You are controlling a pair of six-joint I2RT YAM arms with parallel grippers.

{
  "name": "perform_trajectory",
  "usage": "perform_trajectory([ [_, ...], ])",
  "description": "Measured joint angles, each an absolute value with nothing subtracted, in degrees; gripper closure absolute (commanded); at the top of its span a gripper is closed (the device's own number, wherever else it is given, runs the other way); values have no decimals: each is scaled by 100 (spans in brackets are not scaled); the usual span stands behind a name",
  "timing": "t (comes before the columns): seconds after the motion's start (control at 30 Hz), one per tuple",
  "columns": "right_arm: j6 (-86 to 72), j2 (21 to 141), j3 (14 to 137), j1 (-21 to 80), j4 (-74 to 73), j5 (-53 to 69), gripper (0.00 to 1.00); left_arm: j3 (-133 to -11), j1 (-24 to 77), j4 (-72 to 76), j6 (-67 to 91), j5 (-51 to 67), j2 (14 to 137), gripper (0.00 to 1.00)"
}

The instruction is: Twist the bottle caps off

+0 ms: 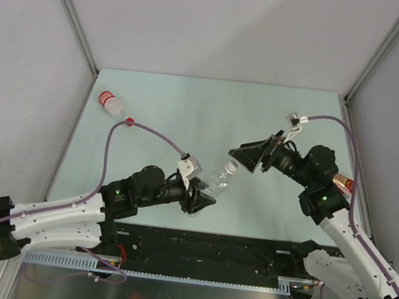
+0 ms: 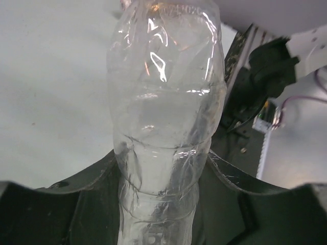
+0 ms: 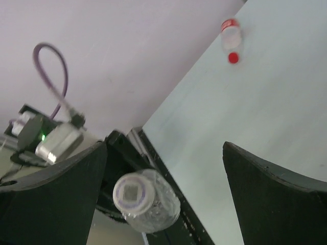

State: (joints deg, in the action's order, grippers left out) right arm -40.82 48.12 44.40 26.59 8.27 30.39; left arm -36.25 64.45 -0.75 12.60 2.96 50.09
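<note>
Nearest, at the base end of the crinkled bottle (image 1: 217, 185), the left gripper (image 1: 201, 195) clamps narrow around the body, both fingers pressed into the thin plastic. The bottle is lifted off the table (image 1: 190, 105) and tilted neck-outward, apparently to keep it from spinning and to offer the top to the other arm. At the bottle's far end sits its white cap (image 3: 132, 192), on the neck as far as the right wrist view shows. How loose the thread is cannot be told. Just beyond the cap, the right gripper (image 1: 244, 159) faces it end-on, jaws spread wide to either side and touching nothing; my guess is it is between grips on the twist. Well right of the crinkled bottle, an amber bottle (image 1: 343, 182) lies mostly hidden behind the right arm, cap not visible. Farthest, well beyond the crinkled bottle to the left, the red-label bottle (image 1: 110, 102) lies on its side, the red cap (image 1: 128, 121) still on its mouth.
</note>
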Motion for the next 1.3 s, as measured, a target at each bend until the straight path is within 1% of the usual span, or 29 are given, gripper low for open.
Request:
perform_trajectory([
  [0.13, -3830, 4810, 4449, 3315, 687, 2976, 2, -3347, 6379, 587, 1767, 427, 4803, 55],
  [0.23, -3680, 4746, 4449, 3839, 569, 2825, 7, -3336, 6370, 860, 1977, 504, 4718, 55],
  [0.37, -3559, 4560, 4453, 4250, 432, 2550, 23, -3336, 6368, 1072, 2143, 622, 4591, 56],
  [0.5, -3514, 4423, 4473, 4407, 403, 2351, 33, -3336, 6370, 1197, 2261, 757, 4580, 57],
  [0.57, -3529, 4386, 4473, 4438, 408, 2311, 34, -3336, 6361, 1212, 2327, 825, 4619, 58],
  [0.77, -3579, 4283, 4473, 4484, 423, 2228, 32, -3336, 6361, 1249, 2528, 1090, 4759, 59],
  [0.9, -3669, 4257, 4475, 4495, 499, 2226, 34, -3336, 6372, 1299, 2624, 1177, 4766, 61],
  [0.93, -3721, 4254, 4475, 4495, 510, 2226, 38, -3336, 6381, 1310, 2655, 1201, 4766, 61],
  [1.03, -3898, 4272, 4475, 4495, 609, 2231, 56, -3336, 6438, 1332, 2716, 1225, 4766, 61],
  [1.2, -3966, 4429, 4482, 4488, 878, 2233, 91, -3334, 6504, 1374, 2985, 1153, 4729, 60],
  [1.23, -3983, 4482, 4493, 4486, 934, 2255, 96, -3330, 6504, 1356, 3002, 1109, 4711, 59],
  [1.3, -3990, 4628, 4565, 4486, 987, 2322, 99, -3297, 6501, 1361, 3015, 1026, 4676, 55],
])
